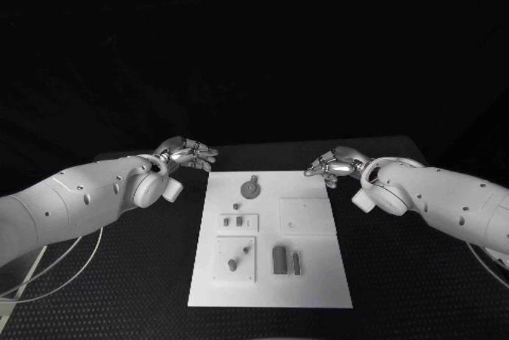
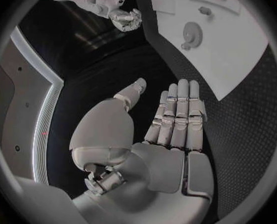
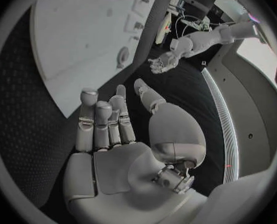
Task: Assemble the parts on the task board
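Note:
The white task board (image 1: 318,281) lies lengthwise in the middle of the black table. On it sit grey parts: a round gear-like piece (image 1: 250,188) at the far end, two small pieces (image 1: 239,222) on an oblong raised plate, a peg (image 1: 240,258) on the near-left square, and two upright blocks (image 1: 286,259) beside it. My left hand (image 1: 187,154) hovers off the board's far-left corner, fingers extended and empty (image 2: 175,119). My right hand (image 1: 336,165) hovers off the far-right corner, also empty, palm open (image 3: 107,129). The board (image 2: 237,59) and gear (image 2: 191,34) show in the left wrist view.
A plain square plate (image 1: 305,215) occupies the board's right middle. A pale cable (image 1: 53,274) loops on the table at the near left. Black table surface (image 1: 424,281) surrounds the board on both sides.

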`<action>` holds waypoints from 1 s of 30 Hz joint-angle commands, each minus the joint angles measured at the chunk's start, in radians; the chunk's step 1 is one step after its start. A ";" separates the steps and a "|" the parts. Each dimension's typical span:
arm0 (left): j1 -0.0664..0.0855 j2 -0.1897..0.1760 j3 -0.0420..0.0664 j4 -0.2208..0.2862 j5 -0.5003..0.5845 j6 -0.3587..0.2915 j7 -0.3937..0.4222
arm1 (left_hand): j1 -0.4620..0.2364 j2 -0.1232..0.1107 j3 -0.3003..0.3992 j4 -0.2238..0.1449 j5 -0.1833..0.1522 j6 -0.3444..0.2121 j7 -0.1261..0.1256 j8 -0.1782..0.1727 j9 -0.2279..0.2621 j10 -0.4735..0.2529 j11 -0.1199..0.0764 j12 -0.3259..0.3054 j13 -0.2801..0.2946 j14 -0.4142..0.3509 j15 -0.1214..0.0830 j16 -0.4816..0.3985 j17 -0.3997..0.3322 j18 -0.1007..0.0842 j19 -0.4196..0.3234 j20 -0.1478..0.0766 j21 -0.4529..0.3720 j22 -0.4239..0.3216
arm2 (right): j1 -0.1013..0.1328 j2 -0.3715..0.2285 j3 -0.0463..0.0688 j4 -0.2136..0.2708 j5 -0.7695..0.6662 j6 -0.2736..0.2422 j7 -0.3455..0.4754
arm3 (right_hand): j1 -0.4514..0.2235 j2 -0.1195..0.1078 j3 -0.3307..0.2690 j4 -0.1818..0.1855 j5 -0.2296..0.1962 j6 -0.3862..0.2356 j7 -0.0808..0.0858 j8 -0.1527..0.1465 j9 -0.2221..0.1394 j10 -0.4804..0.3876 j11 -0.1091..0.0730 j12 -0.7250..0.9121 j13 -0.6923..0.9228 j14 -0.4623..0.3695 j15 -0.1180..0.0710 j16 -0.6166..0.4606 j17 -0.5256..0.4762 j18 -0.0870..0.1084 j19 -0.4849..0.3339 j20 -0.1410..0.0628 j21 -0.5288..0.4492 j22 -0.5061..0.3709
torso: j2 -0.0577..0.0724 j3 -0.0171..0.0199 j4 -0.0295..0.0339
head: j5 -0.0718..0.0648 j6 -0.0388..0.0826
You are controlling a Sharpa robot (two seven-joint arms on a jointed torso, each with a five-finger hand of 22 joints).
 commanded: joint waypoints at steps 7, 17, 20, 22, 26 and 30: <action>0.022 0.046 0.017 -0.061 0.085 -0.004 0.051 | 0.028 0.009 -0.001 -0.048 0.002 -0.005 -0.010 -0.003 -0.009 -0.033 -0.004 -0.014 -0.017 -0.065 0.017 -0.059 -0.015 0.003 -0.034 0.016 -0.007 -0.019 | -0.064 0.129 0.112 -0.250 0.295 -0.018 0.173 | 0.025 0.044 0.058 -0.016 -0.003 -0.140 0.073 -0.055 -0.022 -0.059 0.097 -0.482 -0.361 -0.175 0.196 -0.574 -0.255 -0.061 -0.347 0.132 -0.340 -0.175 | -0.047 -0.0161 -0.0108 | 0.002 0.117; 0.020 0.080 0.020 -0.121 0.126 0.032 0.063 | -0.023 0.005 -0.016 -0.063 0.002 -0.089 -0.010 -0.047 -0.034 -0.198 0.007 -0.015 -0.084 -0.245 0.074 -0.185 -0.073 -0.015 -0.197 0.072 -0.009 -0.108 | -0.098 0.141 0.157 -0.276 0.345 0.024 0.206 | -0.005 0.056 0.009 0.000 -0.007 -0.218 0.071 -0.071 -0.056 -0.061 0.140 -0.793 -0.609 -0.283 0.268 -0.874 -0.386 -0.106 -0.543 0.197 -0.532 -0.279 | -0.065 -0.0211 -0.0138 | 0.013 0.156; 0.014 0.091 0.020 -0.140 0.124 0.036 0.070 | -0.032 0.002 -0.013 -0.065 0.002 -0.127 -0.013 -0.063 -0.040 -0.253 0.006 -0.012 -0.108 -0.285 0.103 -0.215 -0.095 0.004 -0.222 0.099 -0.007 -0.134 | -0.100 0.134 0.158 -0.271 0.345 0.028 0.207 | 0.010 0.057 0.002 -0.003 -0.004 -0.222 0.076 -0.067 -0.066 -0.042 0.142 -0.828 -0.642 -0.279 0.268 -0.904 -0.400 -0.110 -0.561 0.203 -0.546 -0.279 | -0.066 -0.0191 -0.0150 | 0.014 0.156; 0.009 0.096 0.020 -0.148 0.124 0.043 0.073 | -0.037 0.003 -0.012 -0.063 0.002 -0.135 -0.016 -0.064 -0.040 -0.261 0.004 -0.012 -0.114 -0.288 0.102 -0.219 -0.099 0.010 -0.224 0.102 -0.006 -0.143 | -0.102 0.130 0.158 -0.267 0.345 0.033 0.207 | 0.014 0.060 -0.003 -0.002 -0.004 -0.223 0.078 -0.064 -0.071 -0.028 0.143 -0.846 -0.658 -0.272 0.269 -0.916 -0.405 -0.109 -0.564 0.206 -0.550 -0.277 | -0.068 -0.0184 -0.0126 | 0.012 0.155; 0.009 0.085 0.022 -0.125 0.105 -0.004 0.051 | -1.058 0.087 -0.450 0.124 -0.050 -0.811 -0.177 -0.278 -0.541 -1.113 -0.139 -0.076 -0.232 -0.986 -0.086 -0.428 -0.676 -0.015 -0.965 0.014 -0.069 -0.857 | -0.101 0.127 0.156 -0.255 0.320 -0.013 0.179 | -0.921 0.039 -0.470 0.287 -0.057 -0.981 -0.107 -0.281 -0.597 -0.955 -0.009 -1.145 -0.810 -0.987 0.093 -1.409 -0.702 -0.239 -1.075 0.016 -0.858 -1.254 | -0.072 -0.0215 -0.0065 | 0.008 0.151; -0.005 0.073 0.032 -0.077 0.118 -0.049 0.068 | -1.058 0.087 -0.450 0.124 -0.050 -0.811 -0.177 -0.278 -0.541 -1.113 -0.139 -0.076 -0.232 -0.986 -0.086 -0.428 -0.676 -0.015 -0.965 0.014 -0.069 -0.857 | -0.104 0.110 0.153 -0.207 0.342 -0.051 0.192 | -0.921 0.039 -0.470 0.287 -0.057 -0.981 -0.107 -0.281 -0.597 -0.955 -0.009 -1.145 -0.810 -0.987 0.093 -1.409 -0.702 -0.239 -1.075 0.016 -0.858 -1.254 | -0.096 -0.0269 0.0130 | -0.008 0.141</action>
